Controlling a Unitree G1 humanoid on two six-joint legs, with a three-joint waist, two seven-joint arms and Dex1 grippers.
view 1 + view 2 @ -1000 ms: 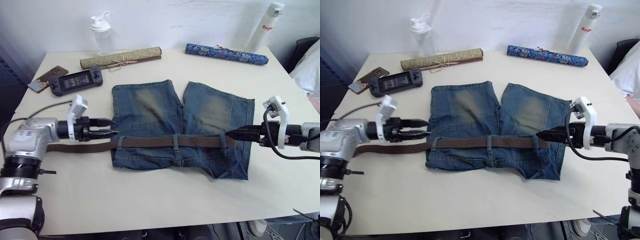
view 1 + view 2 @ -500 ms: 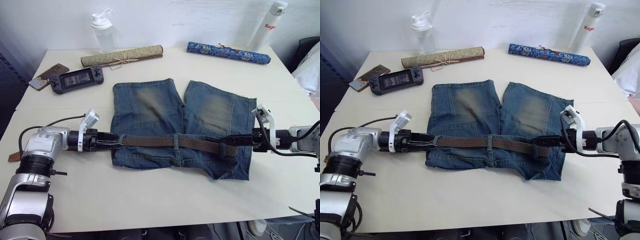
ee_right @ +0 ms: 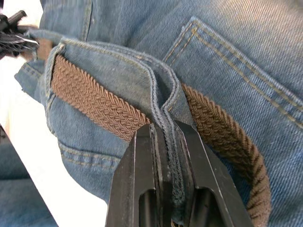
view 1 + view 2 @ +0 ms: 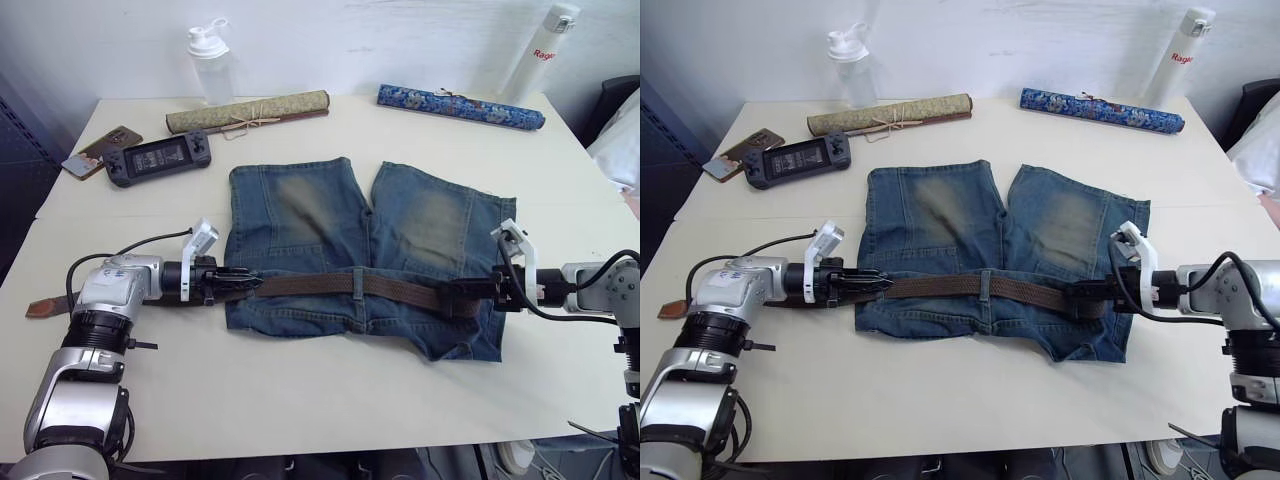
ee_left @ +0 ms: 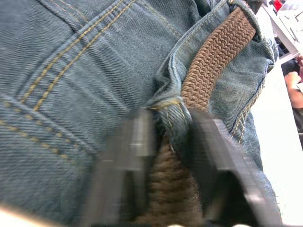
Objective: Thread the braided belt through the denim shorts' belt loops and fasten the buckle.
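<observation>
The denim shorts (image 4: 300, 210) lie flat mid-table, waistband toward me. The braided belt (image 4: 320, 285) runs through the belt loops (image 4: 356, 283) along the waistband; its brown leather end (image 4: 40, 305) trails off past my left arm. The buckle is hidden. My left gripper (image 4: 245, 284) sits at the waistband's left end; in the left wrist view it (image 5: 170, 123) is still closing, with the belt (image 5: 165, 189) and a denim loop (image 5: 171, 111) between its fingers. My right gripper (image 4: 465, 292) is at the waistband's right end, shut (image 3: 163, 127) on an upright fold of a belt loop (image 3: 161, 101).
Along the table's back stand a clear shaker bottle (image 4: 210, 65), a rolled tan mat (image 4: 248, 110), a rolled blue patterned tube (image 4: 460, 105) and a white bottle (image 4: 545, 45). A handheld game console (image 4: 158, 158) and a phone (image 4: 100, 145) lie at the back left.
Both grippers came in from beside the shorts onto the waistband ends; the right one closed there and the left one is still closing. The belt's right part now dips slightly toward the right gripper.
</observation>
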